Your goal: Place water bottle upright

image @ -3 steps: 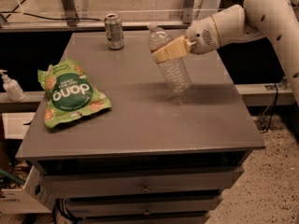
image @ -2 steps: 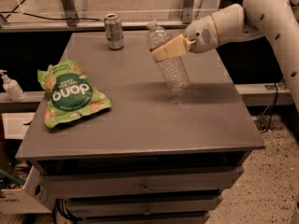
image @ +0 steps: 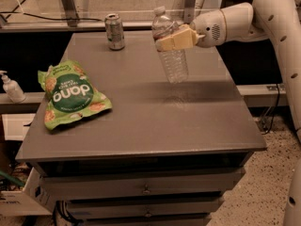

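Note:
The water bottle (image: 170,51) is a clear ribbed plastic bottle with a white cap at the top. It hangs nearly upright, leaning slightly left at the top, above the right middle of the grey table (image: 141,121). My gripper (image: 170,40) reaches in from the right and is shut on the bottle's upper body, its tan fingers (image: 176,39) wrapped around it. The bottle's base is off the tabletop, with its faint reflection just below.
A silver-green soda can (image: 114,31) stands at the table's back left. A green snack bag (image: 70,94) lies flat on the left side. A white pump bottle (image: 11,87) stands on a lower ledge off the left edge. Drawers sit under the tabletop.
The bottle and my gripper have lifted slightly; the bottle's base now hangs clear above the tabletop. The can and bag have not moved.

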